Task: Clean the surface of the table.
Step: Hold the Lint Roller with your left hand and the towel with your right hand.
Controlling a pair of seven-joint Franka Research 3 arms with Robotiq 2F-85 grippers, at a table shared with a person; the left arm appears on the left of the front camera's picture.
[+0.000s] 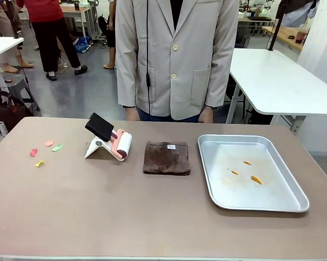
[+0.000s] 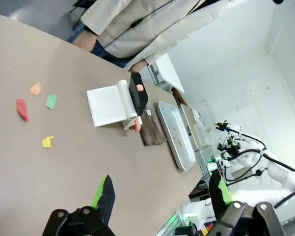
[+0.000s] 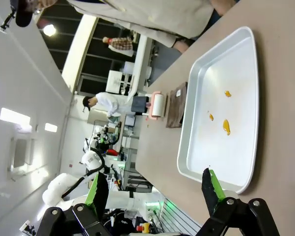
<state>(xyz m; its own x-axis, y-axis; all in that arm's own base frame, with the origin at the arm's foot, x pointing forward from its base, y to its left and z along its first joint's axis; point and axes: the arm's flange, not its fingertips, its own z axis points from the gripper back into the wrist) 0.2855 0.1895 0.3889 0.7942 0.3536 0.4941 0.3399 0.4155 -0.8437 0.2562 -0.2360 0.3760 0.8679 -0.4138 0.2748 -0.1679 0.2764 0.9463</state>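
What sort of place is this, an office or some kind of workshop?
Probably a robotics lab: a white robot arm stands beside the table, a white-topped worktable sits on an open floor, and a person in a white coat stands farther back.

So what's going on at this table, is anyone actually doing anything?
Nothing is being handled right now. The table has a few coloured scraps near its left end, then a lint roller on its stand, a folded brown cloth and a metal tray with small orange bits in it. A person stands at the far side. The left gripper and right gripper both hang open above the table, holding nothing.
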